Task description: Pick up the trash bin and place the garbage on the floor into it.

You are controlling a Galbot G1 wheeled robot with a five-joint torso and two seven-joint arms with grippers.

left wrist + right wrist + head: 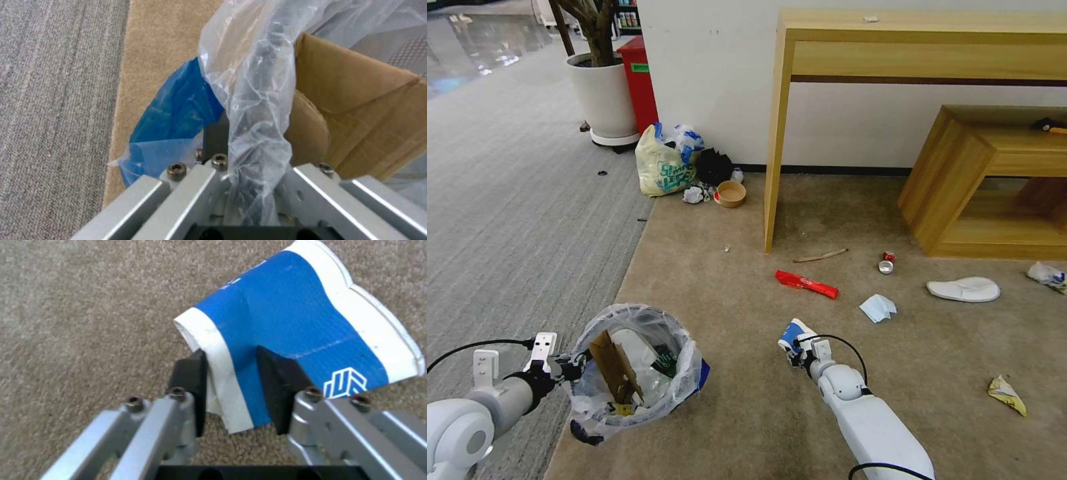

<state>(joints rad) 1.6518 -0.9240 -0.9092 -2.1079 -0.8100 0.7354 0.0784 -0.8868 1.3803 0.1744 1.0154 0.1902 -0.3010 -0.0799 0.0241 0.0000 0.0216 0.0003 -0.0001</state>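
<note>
The trash bin (634, 363), black with a crinkly clear liner and a blue patch (178, 113), hangs at my lower left. My left gripper (570, 367) is shut on its rim (251, 110). Brown cardboard (356, 110) and a white slipper stand inside it. My right gripper (231, 380) is closing on a flattened blue-white paper cup (293, 316), low over the tan floor (747, 413). Garbage lies beyond: a red wrapper (807, 285), a tissue (878, 308), a crushed can (886, 263), a white slipper (964, 289), crumpled plastic (1047, 275) and a yellow wrapper (1007, 393).
A wooden console table (920, 40) stands against the wall, with a low wooden shelf (994, 180) under it at the right. A yellowish knotted bag (662, 167), a paper bowl (732, 194) and a plant pot (604, 93) sit at the back left. Grey striped carpet (514, 220) runs along the left.
</note>
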